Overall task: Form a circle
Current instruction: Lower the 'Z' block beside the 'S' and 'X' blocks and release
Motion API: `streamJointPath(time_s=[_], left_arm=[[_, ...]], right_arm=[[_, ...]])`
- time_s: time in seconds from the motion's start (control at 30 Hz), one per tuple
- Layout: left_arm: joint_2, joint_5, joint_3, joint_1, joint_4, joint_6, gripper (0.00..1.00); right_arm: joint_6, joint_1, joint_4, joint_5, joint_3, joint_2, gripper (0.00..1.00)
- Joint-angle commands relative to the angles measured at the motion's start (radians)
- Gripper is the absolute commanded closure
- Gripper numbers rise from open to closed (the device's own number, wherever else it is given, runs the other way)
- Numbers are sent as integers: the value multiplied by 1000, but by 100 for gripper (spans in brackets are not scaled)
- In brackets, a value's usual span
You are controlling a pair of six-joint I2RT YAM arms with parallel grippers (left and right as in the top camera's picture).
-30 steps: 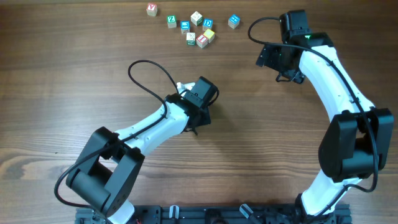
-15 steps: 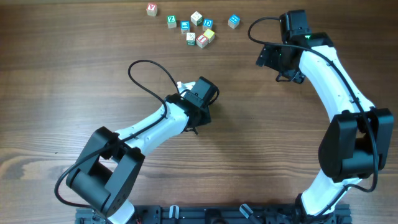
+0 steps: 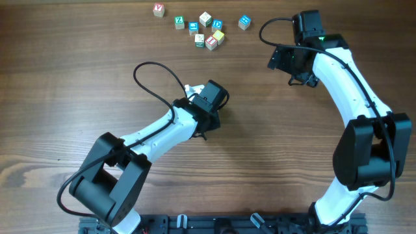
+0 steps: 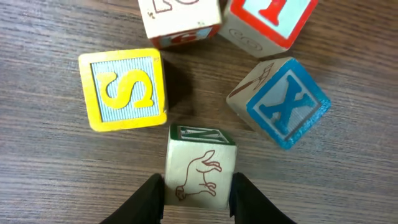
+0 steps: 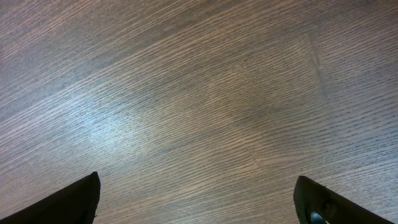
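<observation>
At the middle of the desk point(image 3: 78, 97), pinches cream cube point(image 4: 200, 171) with left gripper point(image 4: 198, 185), a finger tight on each side. Circle point(image 4: 199, 134) right there: yellow S point(image 4: 124, 90), blue X point(image 4: 283, 102), two red-lettered cubes point(image 4: 180, 22) just beyond. Farther right, holds right gripper point(image 5: 198, 186) spread wide over bare wood. By the far edge, loose cubes point(image 3: 205, 29).

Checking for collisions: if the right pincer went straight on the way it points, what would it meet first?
Likely the bare wooden table; no cube shows ahead of the open right pincer in its wrist view. Depth is unclear.
</observation>
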Motion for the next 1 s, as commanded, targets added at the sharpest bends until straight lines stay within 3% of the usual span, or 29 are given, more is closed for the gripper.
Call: streamJointPath(time_s=[0.0, 0.13, 0.23, 0.27, 0.37, 0.5, 0.97], left_arm=[[2, -18, -9, 8, 18, 1, 67], [2, -25, -9, 8, 26, 1, 69], [2, -25, -9, 8, 26, 1, 53], [2, -25, -9, 8, 26, 1, 53], [2, -24, -9, 8, 25, 1, 55], [2, -24, -9, 8, 26, 1, 66], [2, -36, -9, 8, 38, -3, 65]], right_arm=[[-1, 2, 3, 22, 8, 2, 0], [-1, 2, 3, 22, 8, 2, 0], [-1, 2, 3, 22, 8, 2, 0], [-1, 2, 3, 22, 8, 2, 0], [-1, 2, 3, 22, 8, 2, 0], [-1, 2, 3, 22, 8, 2, 0], [-1, 2, 3, 22, 8, 2, 0]])
